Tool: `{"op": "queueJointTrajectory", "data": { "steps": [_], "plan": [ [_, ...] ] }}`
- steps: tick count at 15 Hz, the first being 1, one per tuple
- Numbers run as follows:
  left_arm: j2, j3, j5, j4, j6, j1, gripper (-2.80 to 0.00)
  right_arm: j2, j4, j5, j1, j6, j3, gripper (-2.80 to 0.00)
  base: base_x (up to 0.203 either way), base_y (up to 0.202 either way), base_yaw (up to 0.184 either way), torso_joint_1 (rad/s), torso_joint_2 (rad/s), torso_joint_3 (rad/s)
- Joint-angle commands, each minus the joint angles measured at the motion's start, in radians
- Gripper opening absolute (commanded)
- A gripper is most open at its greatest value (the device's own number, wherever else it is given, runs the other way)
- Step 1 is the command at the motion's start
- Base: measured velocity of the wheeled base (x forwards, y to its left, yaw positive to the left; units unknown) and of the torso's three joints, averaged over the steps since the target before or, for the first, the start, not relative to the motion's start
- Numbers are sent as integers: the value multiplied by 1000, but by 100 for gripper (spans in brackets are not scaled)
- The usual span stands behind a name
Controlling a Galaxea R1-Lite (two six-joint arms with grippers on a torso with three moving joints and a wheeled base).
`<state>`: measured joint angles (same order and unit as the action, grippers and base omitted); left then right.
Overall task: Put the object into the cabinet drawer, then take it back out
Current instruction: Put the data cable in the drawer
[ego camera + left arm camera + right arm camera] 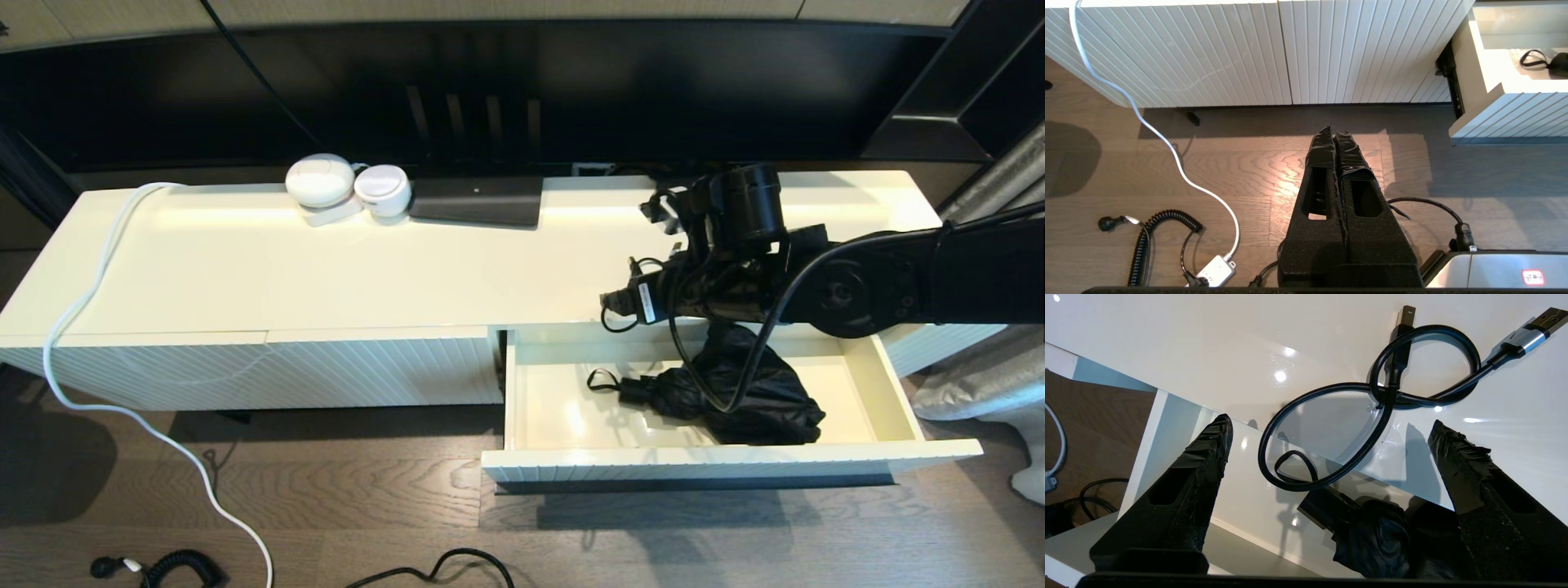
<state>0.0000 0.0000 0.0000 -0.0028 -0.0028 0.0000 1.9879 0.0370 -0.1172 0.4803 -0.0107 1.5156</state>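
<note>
Black umbrella (735, 392) in open cabinet drawer (898, 408); wood floor (367, 506)

My head camera looks down on the cabinet (326, 261) and open drawer (702, 465). My left wrist camera sits low, facing the ribbed front; my right hangs close above the drawer, which all three share.

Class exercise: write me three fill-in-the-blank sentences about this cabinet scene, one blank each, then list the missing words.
1. The cabinet drawer is pulled ____.
2. The folded black umbrella lies ____ the drawer.
3. The right gripper hovers above the umbrella with its fingers ____, while the left gripper hangs over the floor.

Missing words: open; inside; open
</note>
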Motion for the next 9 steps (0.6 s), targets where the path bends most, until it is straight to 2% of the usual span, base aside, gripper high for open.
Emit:
{"op": "queueJointTrajectory", "data": {
  "steps": [1,9],
  "plan": [
    [0,0,0,0,0,0,-280,14,-2,-1,6,-30,2,0,0,0,0,0,0,0],
    [0,0,0,0,0,0,-280,52,-6,-1,17,-63,11,0,0,0,0,0,0,0]
  ]
}}
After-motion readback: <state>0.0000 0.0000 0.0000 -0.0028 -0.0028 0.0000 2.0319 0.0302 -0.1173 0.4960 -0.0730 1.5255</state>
